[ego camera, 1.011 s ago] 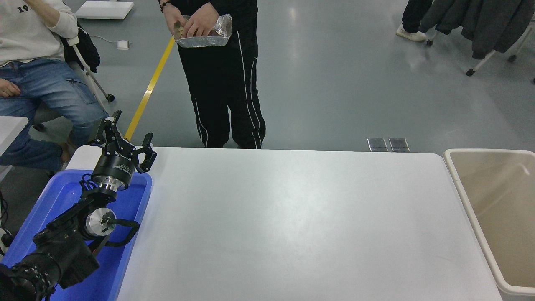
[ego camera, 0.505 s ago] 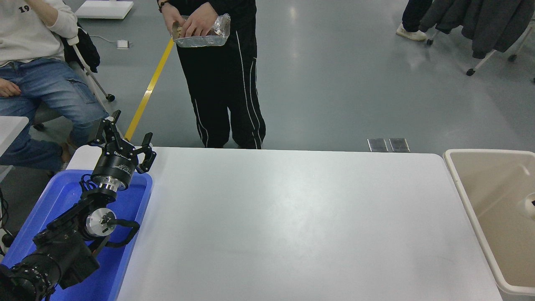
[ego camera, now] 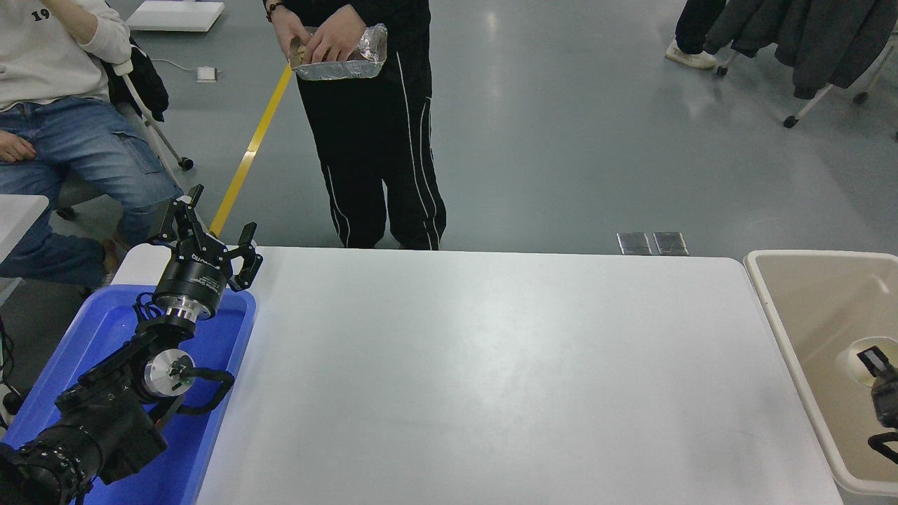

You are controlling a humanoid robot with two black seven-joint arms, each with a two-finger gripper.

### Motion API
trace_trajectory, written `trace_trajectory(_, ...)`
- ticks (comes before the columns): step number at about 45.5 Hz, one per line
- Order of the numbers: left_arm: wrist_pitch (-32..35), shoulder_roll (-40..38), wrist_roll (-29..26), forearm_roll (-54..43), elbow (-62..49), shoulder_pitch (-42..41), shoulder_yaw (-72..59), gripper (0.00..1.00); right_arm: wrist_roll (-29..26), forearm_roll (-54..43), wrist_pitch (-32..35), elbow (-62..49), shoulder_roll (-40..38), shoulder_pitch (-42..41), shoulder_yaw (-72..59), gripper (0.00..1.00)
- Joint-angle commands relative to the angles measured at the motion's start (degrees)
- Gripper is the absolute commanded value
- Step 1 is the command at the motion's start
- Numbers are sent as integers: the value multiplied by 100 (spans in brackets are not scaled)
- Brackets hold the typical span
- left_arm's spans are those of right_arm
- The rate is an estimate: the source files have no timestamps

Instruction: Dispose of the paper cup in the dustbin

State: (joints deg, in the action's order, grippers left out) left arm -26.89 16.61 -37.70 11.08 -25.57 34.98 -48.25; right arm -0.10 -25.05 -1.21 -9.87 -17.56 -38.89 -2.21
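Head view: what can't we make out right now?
- Right gripper: cut off by the picture's right edge over the dustbin; jaws' state unreadable.
- Paper cup: partly covered by that gripper; held or lying loose, unclear.
- Foil tray contents: hidden by a person's hand.

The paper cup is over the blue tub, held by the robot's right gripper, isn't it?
Not quite. The head view shows the paper cup over the beige dustbin, not the blue tub. The right gripper does seem to hold it.
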Motion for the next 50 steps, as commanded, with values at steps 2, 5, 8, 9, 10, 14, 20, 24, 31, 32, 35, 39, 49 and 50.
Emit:
trace_trajectory(2,0,0,0,0,9,0,0,100,36,9,-406,47,-11,-83,36,92)
trace_trajectory(5,0,0,0,0,0,0,0,100,27,9,-389,56,15,-153,45,98)
trace_trajectory(8,0,0,0,0,0,0,8,100,27,9,-371,108,24,-259,63,98)
trace_trajectory(9,0,0,0,0,0,0,8,100,27,9,-362,143,24,-294,80,98)
trace_trajectory(10,0,0,0,0,0,0,0,100,27,9,-345,196,24,-329,106,99)
trace_trajectory(14,0,0,0,0,0,0,0,100,27,9,-336,521,-28,-522,396,99)
trace_trajectory(20,0,0,0,0,0,0,0,100,27,9,-301,1013,-256,-883,1142,99)
trace_trajectory(24,0,0,0,0,9,0,0,100,27,0,-327,1373,-468,-1172,1433,99)
trace_trajectory(31,0,0,0,0,9,0,0,100,45,9,-318,1979,-1004,-1743,1697,99)
trace_trajectory(32,0,0,0,0,9,0,0,100,45,0,-318,2102,-1083,-1831,1750,99)
trace_trajectory(35,0,0,0,0,0,0,0,100,45,9,-318,2568,-1329,-2034,1969,99)
trace_trajectory(39,0,0,0,0,0,0,0,100,45,9,-318,3367,-1759,-2166,2443,99)
trace_trajectory(49,0,0,0,0,9,0,8,100,45,-8,-310,4836,-2041,-2035,4227,99)
trace_trajectory(50,0,0,0,0,0,0,0,100,45,-8,-310,4933,-2041,-1982,4368,99)
